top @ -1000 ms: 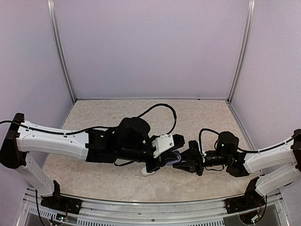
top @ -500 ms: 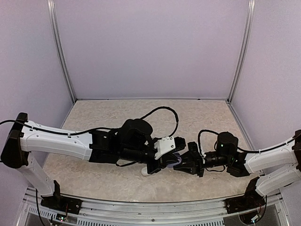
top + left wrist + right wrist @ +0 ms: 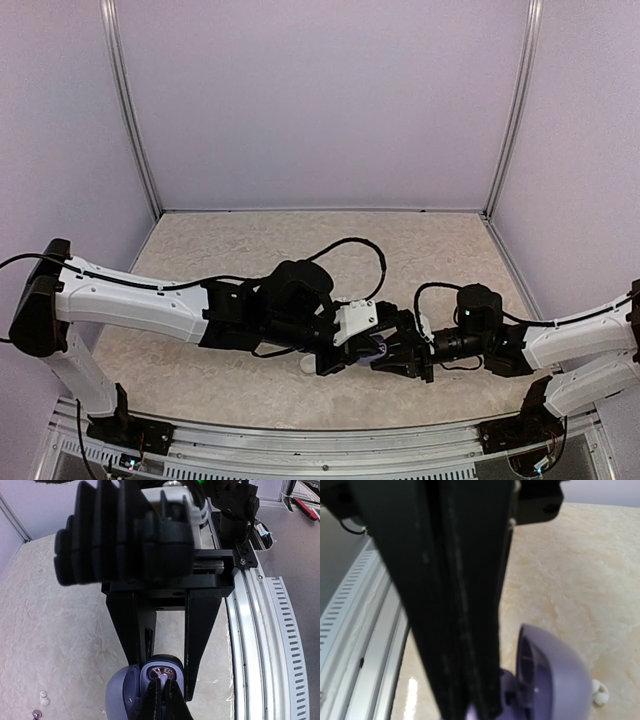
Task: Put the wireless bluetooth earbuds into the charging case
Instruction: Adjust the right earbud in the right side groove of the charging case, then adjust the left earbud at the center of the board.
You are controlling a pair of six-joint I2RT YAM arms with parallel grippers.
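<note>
In the air above the table (image 3: 200, 250), the right gripper (image 3: 162, 667) clamps the open lavender charging case (image 3: 124, 697), I reckon to steady it. The left gripper (image 3: 161, 692), fingers pinched narrow, dips into it; any bud between them is hidden. A cream earbud (image 3: 44, 696) lies loose at the case's eight o'clock.

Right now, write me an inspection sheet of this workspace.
Surface: beige speckled tabletop, no spills seen.
Job's things: purple charging case, lid open; two loose earbuds lying apart from it.
Clutter: white object under the left arm, unclear.
Grippers: right gripper clamps the case; left gripper shut, tips at its opening.
Cables: black cable loops above the left arm.
Surroundings: lilac walls, metal rail at the near edge.
</note>
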